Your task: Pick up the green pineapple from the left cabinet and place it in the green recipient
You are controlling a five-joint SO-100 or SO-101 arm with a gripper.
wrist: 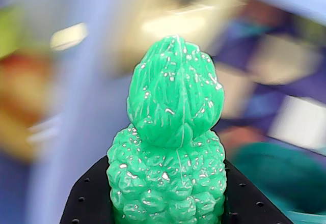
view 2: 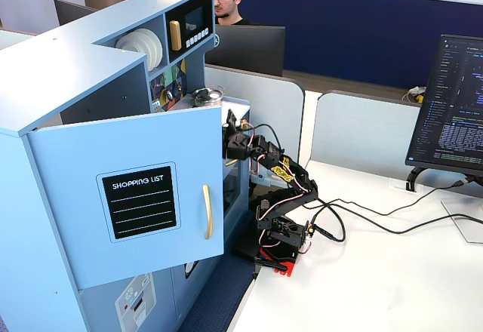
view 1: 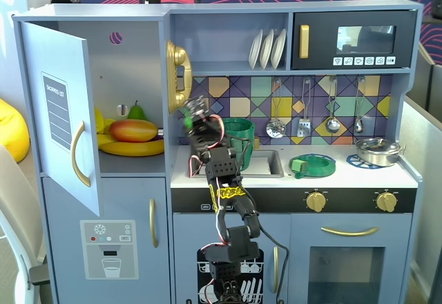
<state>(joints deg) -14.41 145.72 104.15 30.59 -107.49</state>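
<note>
Jaws closed on the green pineapple [wrist: 170, 147], black finger surfaces visible on either side of its bumpy body in the wrist view, tuft pointing away from the camera. Gripper [view 1: 195, 119] raised above the counter in a fixed view, just in front of the gold telephone [view 1: 178, 76] and left of the green recipient [view 1: 238, 131], near it but not yet over its mouth. Pineapple carried clear of the left cabinet [view 1: 131, 62], whose door [view 1: 63, 110] hangs wide open, presumably left so for access. Held high, likely to clear the recipient's thick rim before lowering.

Cabinet shelf contents: orange-red mango [view 1: 133, 130] resting on bananas [view 1: 131, 148], green pear [view 1: 137, 112] behind. Recipient interior not visible; contents cannot be determined. Flat green pan [view 1: 312, 165] on the counter to the right, apparently empty. Silver pot [view 1: 378, 151] on the hob, contents unclear. Sink [view 1: 266, 164] partly hidden by the arm.

Judgement: pick complete, transfer in hand, placement outstanding.
</note>
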